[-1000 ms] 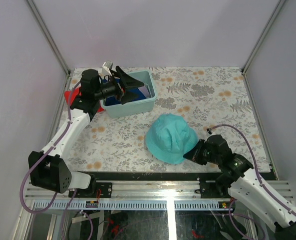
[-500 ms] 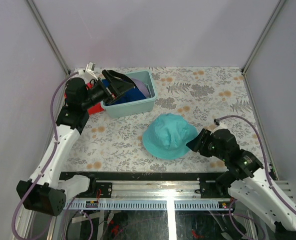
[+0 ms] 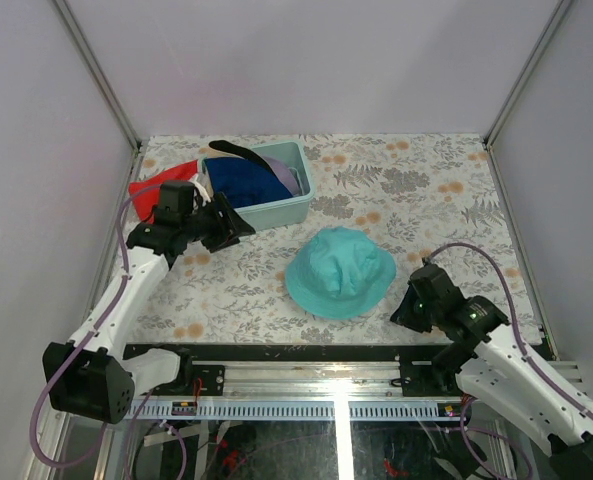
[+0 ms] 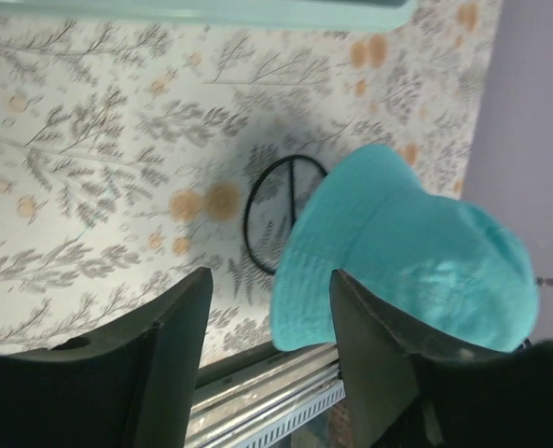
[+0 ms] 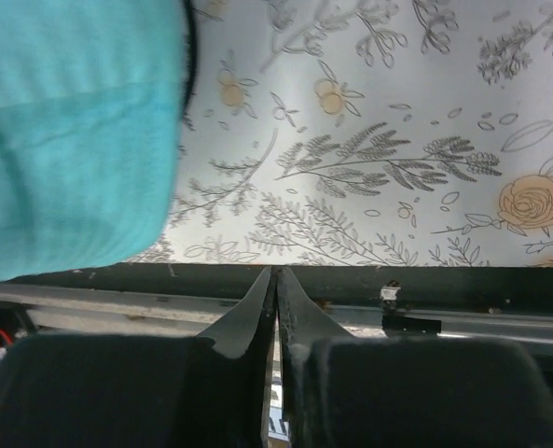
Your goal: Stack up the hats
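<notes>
Stacking is barely begun: teal hat is laid before the bin, dark blue hat inside. Left end effector is held part-open, right end effector closed, both empty.

Lab robot cell — pale wall panels, aluminium rail

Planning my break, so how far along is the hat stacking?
Done: the teal hat lies out on the table, nothing stacked on it. In hand: nothing; the left gripper is open and empty, the right gripper shut and empty. Left: the dark blue hat and lavender hat lie in the bin and must go onto the teal one.
</notes>
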